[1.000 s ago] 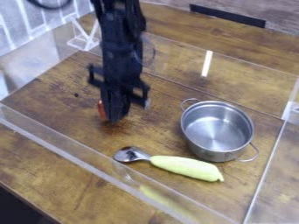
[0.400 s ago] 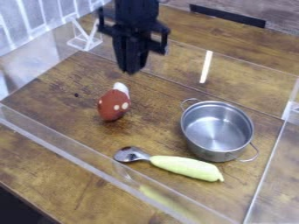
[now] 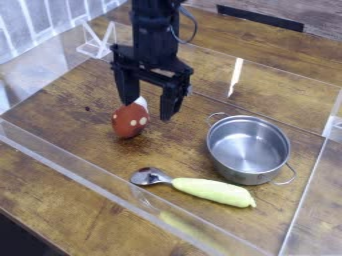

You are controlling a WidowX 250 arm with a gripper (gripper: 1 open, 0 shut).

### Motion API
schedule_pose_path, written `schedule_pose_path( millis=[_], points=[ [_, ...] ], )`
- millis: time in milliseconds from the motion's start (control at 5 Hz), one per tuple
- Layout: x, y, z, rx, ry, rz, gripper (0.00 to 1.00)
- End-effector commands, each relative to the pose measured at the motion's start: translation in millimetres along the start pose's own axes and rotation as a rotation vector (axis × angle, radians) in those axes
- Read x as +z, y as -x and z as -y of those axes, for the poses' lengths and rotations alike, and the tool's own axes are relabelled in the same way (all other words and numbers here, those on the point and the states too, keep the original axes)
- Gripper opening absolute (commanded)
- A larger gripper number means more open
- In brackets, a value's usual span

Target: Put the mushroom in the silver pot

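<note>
Black arm reaching down from above, gripper pointing straight down, two fingers spread wide apart, nothing between them

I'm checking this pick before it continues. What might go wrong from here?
1. The mushroom looks tilted, and only one finger of the open gripper seems near it, so closing may knock it away.
2. The pot is empty, so the mushroom must still be carried across; a weak grip could drop it.
3. The utensil lies close beside the pot and may get bumped.

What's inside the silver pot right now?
Nothing shows inside the silver pot: just its bare shiny floor and far wall. The inside of the near wall is hidden by the rim. The mushroom sits on the table, left of it.
</note>
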State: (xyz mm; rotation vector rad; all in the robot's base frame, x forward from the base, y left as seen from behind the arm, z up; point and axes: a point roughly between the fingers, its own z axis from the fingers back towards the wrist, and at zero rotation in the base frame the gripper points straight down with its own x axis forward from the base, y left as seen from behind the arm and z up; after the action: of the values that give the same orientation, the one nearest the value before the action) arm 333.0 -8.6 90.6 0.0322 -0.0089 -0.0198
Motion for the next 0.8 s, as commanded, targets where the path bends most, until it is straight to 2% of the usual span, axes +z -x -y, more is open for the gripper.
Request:
schedule_pose_path(
  millis=[0,400,600],
  points=[
    [6.6,-10.6,-4,0.041,-0.011,0.040,1.00],
    [-19.7,-3.6,-38,0.177,-0.016,0.022,1.00],
    [-26.8,-11.4,-34,0.232,-0.015,0.012,0.00]
  ],
)
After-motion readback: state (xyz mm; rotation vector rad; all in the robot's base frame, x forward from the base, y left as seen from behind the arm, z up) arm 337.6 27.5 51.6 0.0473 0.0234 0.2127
